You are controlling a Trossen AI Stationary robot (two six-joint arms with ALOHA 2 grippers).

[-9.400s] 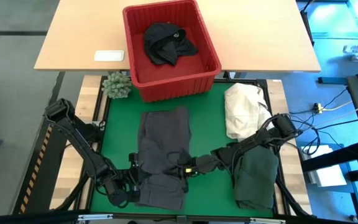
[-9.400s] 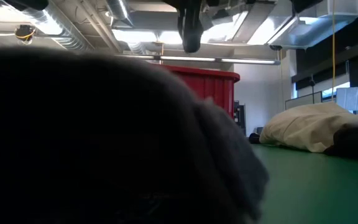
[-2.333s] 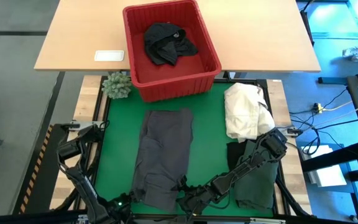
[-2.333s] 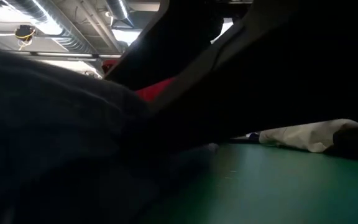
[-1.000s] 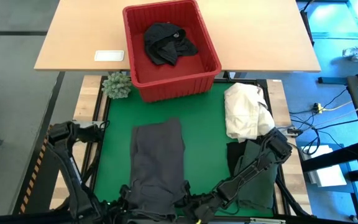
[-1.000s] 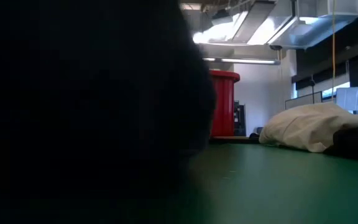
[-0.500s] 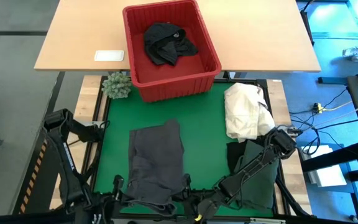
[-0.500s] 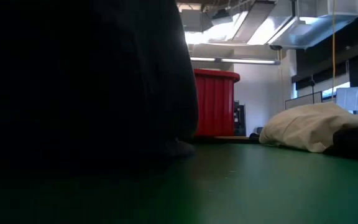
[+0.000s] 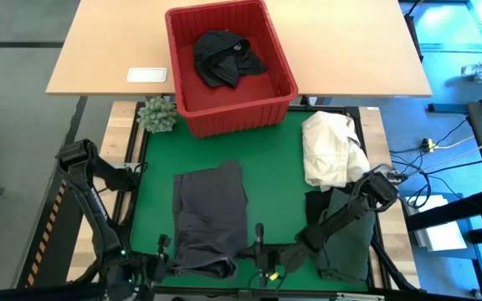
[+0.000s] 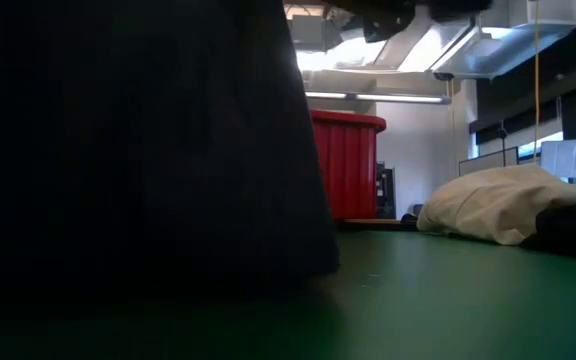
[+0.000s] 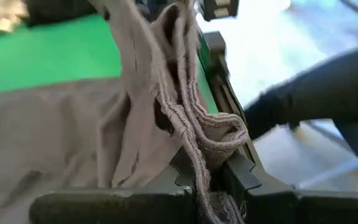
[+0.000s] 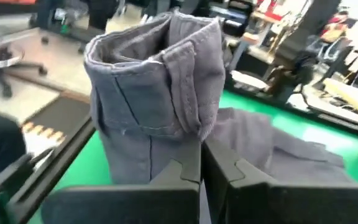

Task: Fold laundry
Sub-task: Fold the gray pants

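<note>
A dark grey garment [image 9: 210,209] lies spread on the green mat [image 9: 279,180], with its near end raised. My left gripper [image 9: 162,247] is shut on that end's left corner, and my right gripper [image 9: 258,237] is shut on its right corner. The low view shows the raised dark cloth [image 10: 138,150] filling its left half. A dark green garment [image 9: 346,238] rests flat at the mat's near right. A black garment [image 9: 224,57] sits bunched in the red basket [image 9: 224,117]. My left gripper [image 11: 207,186] pinches a bunched, ribbed edge [image 11: 211,142] of the grey garment between its two fingers, several layers together. The cloth runs from the fingers out to the part lying flat on the mat. My right gripper [image 12: 202,168] pinches the garment's stitched band [image 12: 182,127] where it is doubled over, several layers thick. That corner stands clear of the mat above the fingers, while the cloth behind it slopes down onto the mat.
A cream-white cloth heap [image 9: 329,149] lies at the mat's far right. A small green plant [image 9: 157,114] stands left of the basket, and a white card [image 9: 147,74] lies on the wooden table behind. Bare mat shows between the grey garment and the basket.
Both grippers, still shut, have stayed at the near edge. They still hold the grey garment's near end. That end now stands raised, while the far end has stayed on the mat.
</note>
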